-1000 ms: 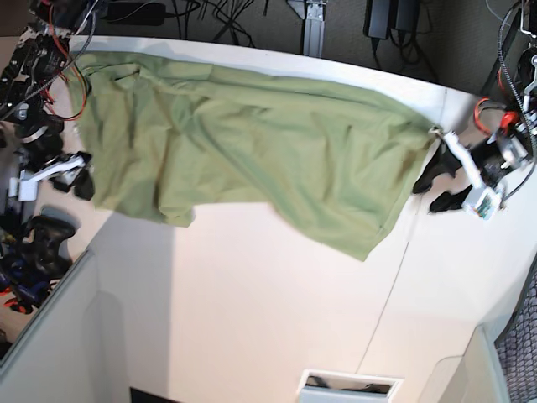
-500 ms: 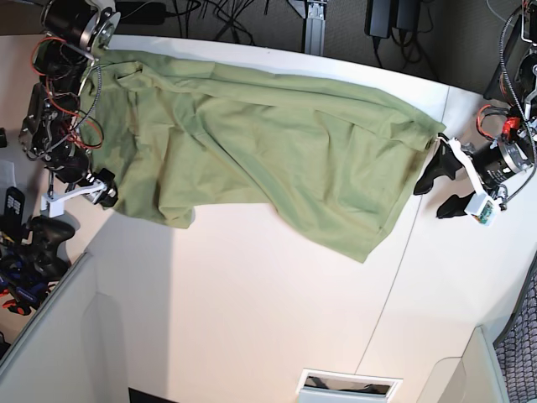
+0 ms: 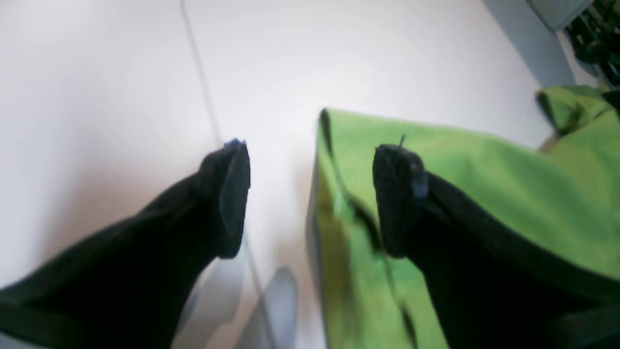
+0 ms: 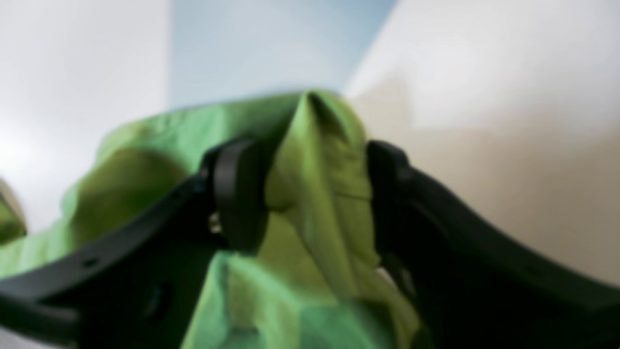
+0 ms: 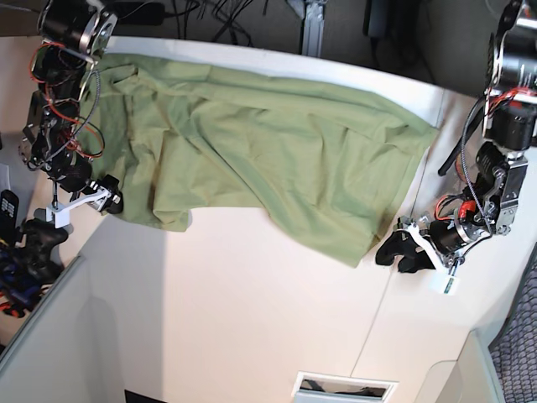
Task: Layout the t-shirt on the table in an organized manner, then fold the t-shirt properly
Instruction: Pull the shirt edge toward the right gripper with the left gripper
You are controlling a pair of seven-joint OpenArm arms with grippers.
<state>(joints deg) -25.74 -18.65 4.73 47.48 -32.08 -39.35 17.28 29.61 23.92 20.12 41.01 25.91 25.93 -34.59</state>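
Left gripper [image 5: 394, 259] just swung down from the shirt's [image 5: 252, 134] far corner to the near one, jaws wide, so probably lining up a fold.

readable text: none | labels and brands: none legible | numbers: none legible | signs: none legible | base view: markings too small to make out | left wrist view: no lettering readable | right wrist view: blurred, no lettering readable
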